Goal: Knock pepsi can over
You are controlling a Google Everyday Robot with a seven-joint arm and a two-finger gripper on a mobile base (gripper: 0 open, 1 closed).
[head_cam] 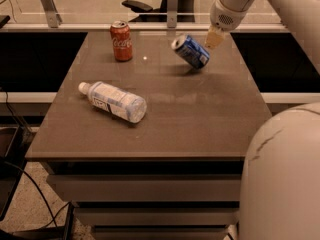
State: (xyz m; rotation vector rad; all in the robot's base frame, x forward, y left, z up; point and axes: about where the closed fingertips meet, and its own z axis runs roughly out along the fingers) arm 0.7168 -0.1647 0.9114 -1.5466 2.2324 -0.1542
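Observation:
The pepsi can, dark blue with a silver top, is tipped far over to the left at the back right of the table, its silver top pointing up-left and its base near the tabletop. My gripper hangs just right of the can, at its upper right side, touching or nearly touching it. It holds nothing.
A red Coca-Cola can stands upright at the back left. A clear plastic water bottle lies on its side at the left middle. The brown table has edges all round. My pale robot body fills the lower right.

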